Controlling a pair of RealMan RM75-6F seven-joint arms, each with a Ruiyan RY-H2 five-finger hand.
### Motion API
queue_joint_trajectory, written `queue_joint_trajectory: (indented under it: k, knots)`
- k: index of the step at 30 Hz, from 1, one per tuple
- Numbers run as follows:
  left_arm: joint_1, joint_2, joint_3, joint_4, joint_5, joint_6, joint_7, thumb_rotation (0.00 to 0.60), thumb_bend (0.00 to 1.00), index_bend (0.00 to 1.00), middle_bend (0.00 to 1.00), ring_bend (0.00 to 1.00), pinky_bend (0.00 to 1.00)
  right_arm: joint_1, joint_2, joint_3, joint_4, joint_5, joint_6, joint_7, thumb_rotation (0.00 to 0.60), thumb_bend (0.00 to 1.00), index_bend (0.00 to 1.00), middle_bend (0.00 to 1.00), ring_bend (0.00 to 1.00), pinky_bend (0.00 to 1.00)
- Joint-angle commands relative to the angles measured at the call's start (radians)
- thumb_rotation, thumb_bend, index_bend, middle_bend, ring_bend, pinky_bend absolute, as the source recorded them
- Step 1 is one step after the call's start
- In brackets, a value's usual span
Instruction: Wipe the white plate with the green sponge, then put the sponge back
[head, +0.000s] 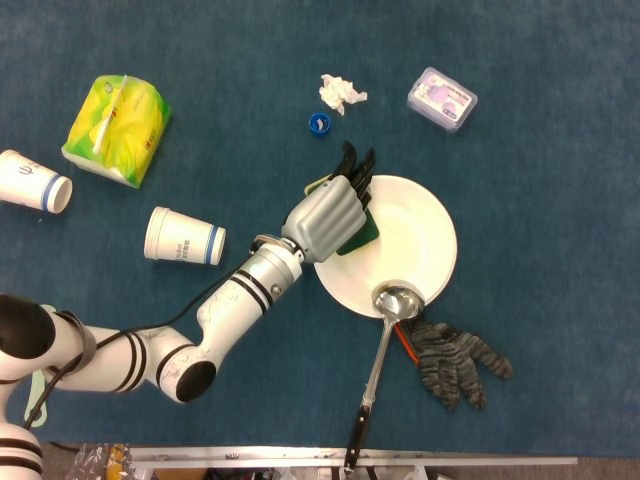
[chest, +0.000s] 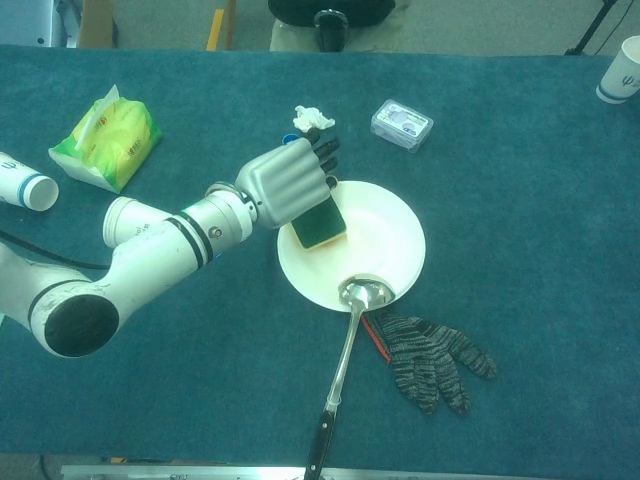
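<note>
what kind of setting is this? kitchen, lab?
Most likely a lab test bench, not a kitchen. The blue-green cloth-covered table holds unrelated items: a white plate, a steel ladle, a grey knit glove, a yellow-green tissue pack. Chair legs and bare floor show beyond the far edge.

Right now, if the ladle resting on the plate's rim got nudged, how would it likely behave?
The ladle looks like rigid polished metal, so it would probably slide rather than bend. Its bowl sits on the white plate rim while the dark handle lies on the cloth, so a push would likely pivot it or drop the bowl off. It probably feels heavy for its size.
</note>
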Motion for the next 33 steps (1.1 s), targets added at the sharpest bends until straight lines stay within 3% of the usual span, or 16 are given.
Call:
queue_joint_trajectory:
  k: [1, 13, 33]
  knots:
    - [0.005, 0.009, 0.008, -0.025, -0.001, 0.004, 0.020, 0.600, 0.33, 0.33, 0.19, 0.05, 0.16, 0.000, 0.000, 0.000, 0.001, -0.001, 0.001, 0.002, 0.600, 0.26, 0.30, 0.29, 0.20, 0.32]
    - [0.016, 0.034, 0.024, -0.112, 0.010, 0.017, 0.056, 0.600, 0.33, 0.33, 0.19, 0.05, 0.16, -0.003, -0.002, -0.001, 0.007, -0.003, 0.005, 0.012, 0.600, 0.26, 0.30, 0.29, 0.20, 0.32]
    - [0.004, -0.011, -0.017, 0.039, 0.022, -0.037, 0.006, 0.600, 0.33, 0.33, 0.19, 0.05, 0.16, -0.004, -0.002, 0.000, 0.008, 0.007, -0.001, 0.010, 0.600, 0.26, 0.30, 0.29, 0.20, 0.32]
